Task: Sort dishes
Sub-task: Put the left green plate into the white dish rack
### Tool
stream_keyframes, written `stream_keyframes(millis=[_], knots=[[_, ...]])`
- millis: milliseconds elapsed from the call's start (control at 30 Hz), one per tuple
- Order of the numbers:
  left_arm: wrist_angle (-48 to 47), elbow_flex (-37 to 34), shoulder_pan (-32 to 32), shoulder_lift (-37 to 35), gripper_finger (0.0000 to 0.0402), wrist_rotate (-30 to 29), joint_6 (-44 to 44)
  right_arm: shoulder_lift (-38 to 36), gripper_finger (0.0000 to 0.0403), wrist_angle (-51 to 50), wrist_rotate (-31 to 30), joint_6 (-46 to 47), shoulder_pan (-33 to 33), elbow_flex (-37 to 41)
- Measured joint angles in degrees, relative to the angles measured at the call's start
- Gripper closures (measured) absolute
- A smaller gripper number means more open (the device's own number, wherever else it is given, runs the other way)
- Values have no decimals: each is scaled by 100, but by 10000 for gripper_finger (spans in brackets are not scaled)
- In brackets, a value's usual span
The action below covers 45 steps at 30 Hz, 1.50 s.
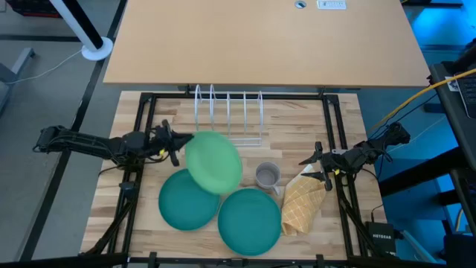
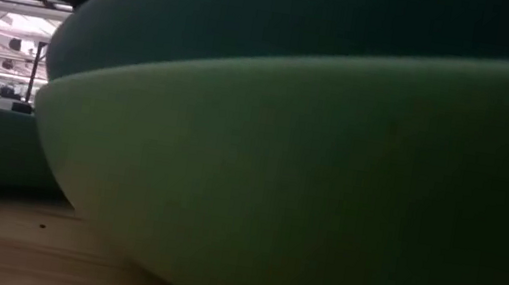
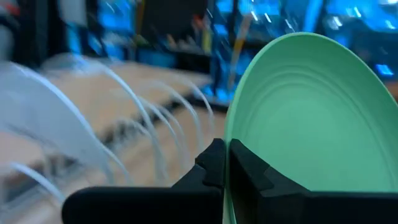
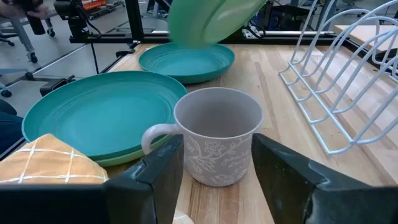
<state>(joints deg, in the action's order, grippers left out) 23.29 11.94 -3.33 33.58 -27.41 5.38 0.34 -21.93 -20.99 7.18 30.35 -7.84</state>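
Observation:
My left gripper (image 1: 177, 147) is shut on a light green plate (image 1: 214, 161), held in the air beside the white wire dish rack (image 1: 229, 112). The plate also shows in the right wrist view (image 4: 208, 18). Two teal plates lie flat on the table, one at the near left (image 1: 186, 201) and one at the near middle (image 1: 249, 221). The near-middle one lies on another light green plate (image 2: 323, 224). My right gripper (image 4: 217, 171) is open and level, over the tan cloth to the right of the grey cup (image 4: 217, 140), touching nothing. My left gripper pinches the light green plate's rim (image 3: 227, 134) between its two fingers, one finger on the plate's inner face (image 3: 255, 177) and one on its back (image 3: 208, 167). The fingers come level from the table's left. The plate is lifted clear, tilted, above the near-left teal plate.
A tan waffle-patterned cloth (image 1: 303, 202) lies crumpled beside the cup, under my right gripper. The rack's upright wires (image 4: 339, 81) stand toward the table's far side. A black frame (image 1: 145, 119) runs around the work area.

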Motion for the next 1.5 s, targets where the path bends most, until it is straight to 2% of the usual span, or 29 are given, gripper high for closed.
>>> stream_keyframes(millis=[133,267,567,800,967,1300,1433,1500], knots=[[924,0,0,2,401,-524,-653,0,207,147,-76,-8,2,2],[1723,0,0,13,401,-777,-1230,0,207,456,-403,-3,1,2],[2930,2,0,224,401,-823,-2151,0,207,2363,-1043,-25,1,2],[4057,67,0,1022,401,-835,-2931,201,207,3803,-1198,-669,-1,2],[4240,784,0,1869,401,-827,-3789,620,207,4638,-1205,-837,0,2],[4206,2585,-8,3729,401,-870,-5003,1526,207,5272,-1232,-1098,-1,2],[4196,3103,-9,4164,401,-1057,-5532,1888,207,5778,-1257,-1213,-1,2],[4197,3283,-9,4261,401,-1072,-5667,2049,207,6036,-1471,-1215,-1,2]])
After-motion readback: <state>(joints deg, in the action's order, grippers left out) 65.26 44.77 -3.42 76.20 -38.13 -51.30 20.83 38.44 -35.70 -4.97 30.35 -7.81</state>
